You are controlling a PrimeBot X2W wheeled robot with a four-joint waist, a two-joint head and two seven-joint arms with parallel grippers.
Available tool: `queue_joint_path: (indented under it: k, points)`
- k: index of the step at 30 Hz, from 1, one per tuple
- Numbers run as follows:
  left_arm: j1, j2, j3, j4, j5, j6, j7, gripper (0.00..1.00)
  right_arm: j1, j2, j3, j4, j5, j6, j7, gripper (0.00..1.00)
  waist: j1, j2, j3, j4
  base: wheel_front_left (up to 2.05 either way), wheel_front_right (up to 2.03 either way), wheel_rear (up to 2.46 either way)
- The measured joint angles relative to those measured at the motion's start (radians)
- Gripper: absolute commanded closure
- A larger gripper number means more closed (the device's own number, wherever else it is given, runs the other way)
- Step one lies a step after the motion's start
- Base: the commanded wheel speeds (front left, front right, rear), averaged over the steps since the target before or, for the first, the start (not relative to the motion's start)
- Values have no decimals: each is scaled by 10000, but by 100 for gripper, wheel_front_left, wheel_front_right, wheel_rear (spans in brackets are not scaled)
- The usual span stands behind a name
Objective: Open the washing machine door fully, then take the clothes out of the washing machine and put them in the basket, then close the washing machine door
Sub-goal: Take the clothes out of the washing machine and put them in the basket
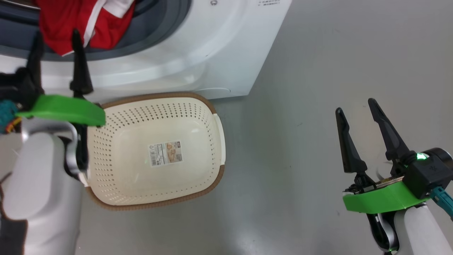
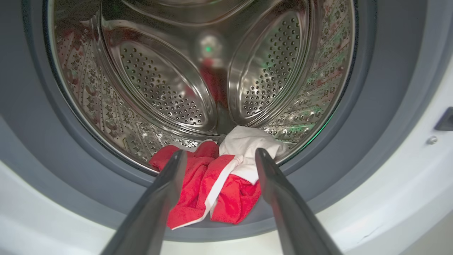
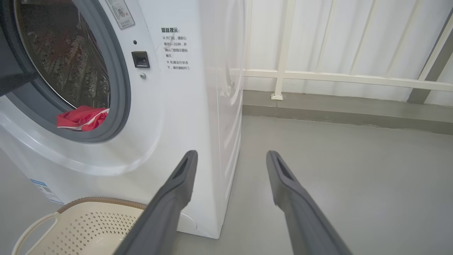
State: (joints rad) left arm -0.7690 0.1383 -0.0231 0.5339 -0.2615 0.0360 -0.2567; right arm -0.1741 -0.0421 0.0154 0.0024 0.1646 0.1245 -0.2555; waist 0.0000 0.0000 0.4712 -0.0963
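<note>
Left end effector (image 2: pixel 220 151) wide before clothes (image 2: pixel 231 200)

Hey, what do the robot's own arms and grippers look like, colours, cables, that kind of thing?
The left gripper and right gripper each have two long, tapered black fingers on a bright green bracket. The forearms are pale, rounded shells. A black box with a small green light sits at the right wrist, with a teal cable plug beside it.

Bright, even, nearly shadowless light leaves soft glare on the basket (image 1: pixel 193 130) bottom and glints across the steel drum (image 2: pixel 159 88), while wrist views bow at their edges.
</note>
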Motion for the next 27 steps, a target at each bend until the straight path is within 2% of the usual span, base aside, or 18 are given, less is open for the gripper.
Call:
queue_joint_path:
  k: [12, 27]
  points:
    - [-2125, 412, 102, 1835, 33, 94, 128, 0, -469, -8, 270, 25, 21, 0, 0, 0, 0, 0, 789, -255, 0, 0, 0]
    - [-3859, 1145, -38, 3952, 173, 393, 1227, 0, -886, -10, 598, 130, 44, 0, 0, 0, 0, 0, 1452, -804, 0, 0, 0]
